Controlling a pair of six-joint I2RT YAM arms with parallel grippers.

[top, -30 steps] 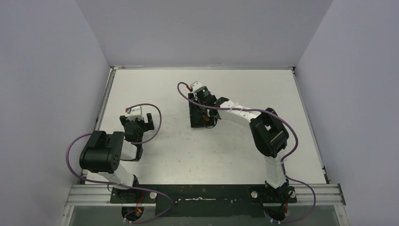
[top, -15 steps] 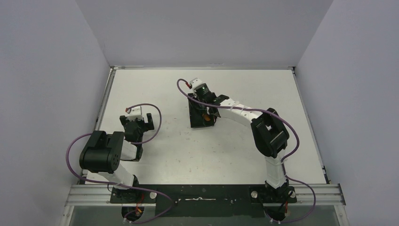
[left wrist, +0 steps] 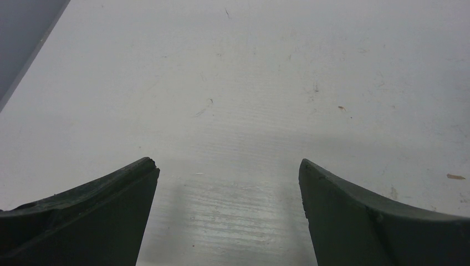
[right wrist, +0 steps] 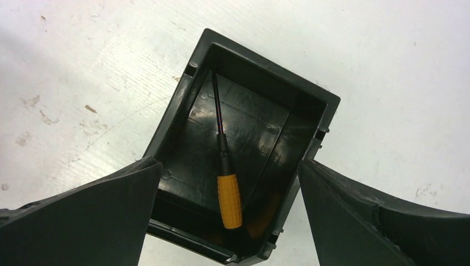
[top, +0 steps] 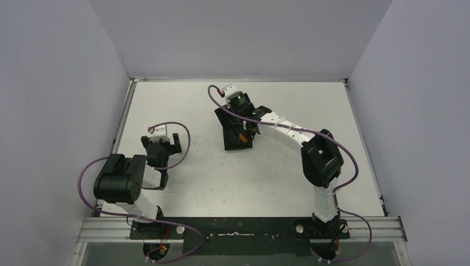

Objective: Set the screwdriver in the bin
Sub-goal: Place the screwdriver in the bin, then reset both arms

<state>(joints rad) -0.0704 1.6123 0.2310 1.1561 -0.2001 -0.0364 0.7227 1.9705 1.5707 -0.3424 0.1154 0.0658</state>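
Note:
The screwdriver (right wrist: 229,200), with an orange handle and a thin dark shaft, lies loose on the floor of the black bin (right wrist: 176,105). Its shaft points to the bin's far corner. My right gripper (right wrist: 228,163) hangs above the bin, open, its fingers apart on either side and touching nothing. From above, the bin (top: 229,145) sits mid-table with the orange handle (top: 242,137) showing inside, and the right gripper (top: 236,113) is over its far half. My left gripper (top: 161,145) rests at the left, open over bare table (left wrist: 227,163).
Grey walls enclose the white table (top: 288,183) on three sides. The right arm's forearm (top: 282,130) stretches from the right toward the bin. A purple cable (top: 213,100) loops off the right wrist.
The right gripper went from shut on the screwdriver to wide open, leaving it lying in the bin, and shifted a little toward the far side. The left arm stayed still.

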